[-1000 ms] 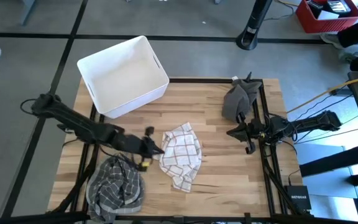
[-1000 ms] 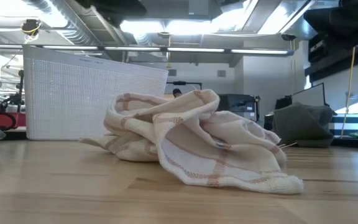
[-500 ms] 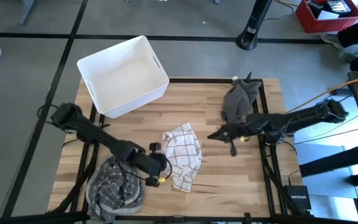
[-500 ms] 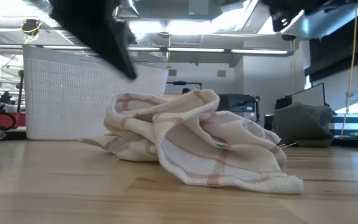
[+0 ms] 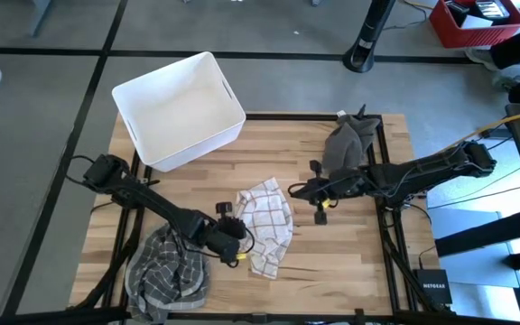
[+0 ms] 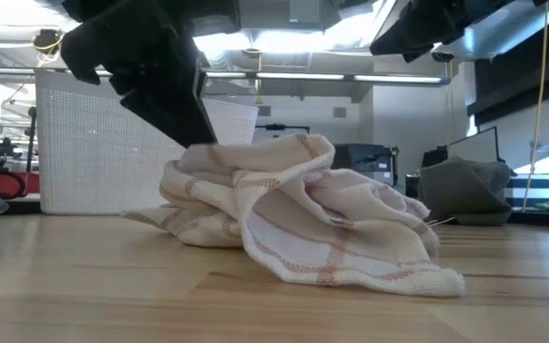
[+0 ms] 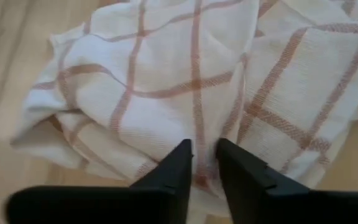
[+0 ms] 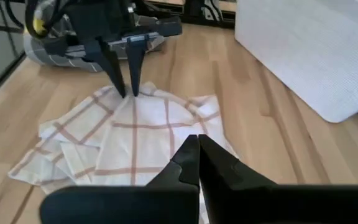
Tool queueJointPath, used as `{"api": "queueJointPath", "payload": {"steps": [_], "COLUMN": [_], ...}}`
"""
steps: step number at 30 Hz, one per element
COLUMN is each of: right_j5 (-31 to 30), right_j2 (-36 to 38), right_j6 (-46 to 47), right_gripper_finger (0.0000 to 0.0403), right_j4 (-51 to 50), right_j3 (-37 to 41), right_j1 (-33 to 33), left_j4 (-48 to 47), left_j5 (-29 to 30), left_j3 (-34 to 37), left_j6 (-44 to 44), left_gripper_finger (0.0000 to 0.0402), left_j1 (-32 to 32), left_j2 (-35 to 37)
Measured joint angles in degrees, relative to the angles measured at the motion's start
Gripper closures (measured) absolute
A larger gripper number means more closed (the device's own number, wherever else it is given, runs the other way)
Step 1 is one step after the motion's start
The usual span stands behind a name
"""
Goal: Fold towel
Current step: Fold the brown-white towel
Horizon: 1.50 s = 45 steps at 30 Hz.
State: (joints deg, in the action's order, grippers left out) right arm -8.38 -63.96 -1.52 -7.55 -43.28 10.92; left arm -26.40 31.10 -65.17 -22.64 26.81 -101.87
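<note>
Centrally on the wooden table (image 5: 332,253) lies the crumpled white towel (image 5: 264,224) with red checks. Left gripper (image 5: 238,246) is down at its edge, fingers narrowly parted, closing on a fold of cloth. Right gripper (image 5: 298,191) hovers just beside the towel's other side — fingers pressed together, holding nothing. Surroundings: white bin (image 5: 178,109) at the back, dark checked cloth (image 5: 166,273) front-left, grey cloth (image 5: 347,143) back-right. Legible writing: NETGEAR on the black box front-right.

Overhead, table-level, two wrist views: shared towel (image 5: 264,226)
</note>
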Motion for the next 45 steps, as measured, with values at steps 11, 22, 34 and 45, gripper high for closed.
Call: {"api": "queueJointPath", "payload": {"steps": [11, 22, 34, 45], "right_j5": [0.70, -4.62, -17.55, -39.21], "right_j2": [1.77, -4.66, -27.14, -38.32], "right_j6": [-0.69, 15.08, 9.84, 10.02], "right_gripper_finger": [0.0397, 0.0328, 0.0216, 0.0235], "right_j4": [0.37, -6.96, 15.05, 32.21], "right_j3": [-0.05, 0.11, 4.45, 4.11], "right_j1": [6.41, 6.66, 13.63, 17.22], "left_j4": [-5.53, -5.03, -2.11, -0.32], "left_j5": [14.39, 14.75, 14.54, 14.55], "left_j3": [-13.36, -17.11, -15.80, -15.80], "left_j6": [16.10, 13.60, 12.53, 12.10], "left_gripper_finger": [0.0398, 0.0400, 0.0397, 0.0399], "left_j1": [-3.43, -8.12, -7.63, -7.63], "left_j2": [3.02, 4.50, 4.35, 4.35]}}
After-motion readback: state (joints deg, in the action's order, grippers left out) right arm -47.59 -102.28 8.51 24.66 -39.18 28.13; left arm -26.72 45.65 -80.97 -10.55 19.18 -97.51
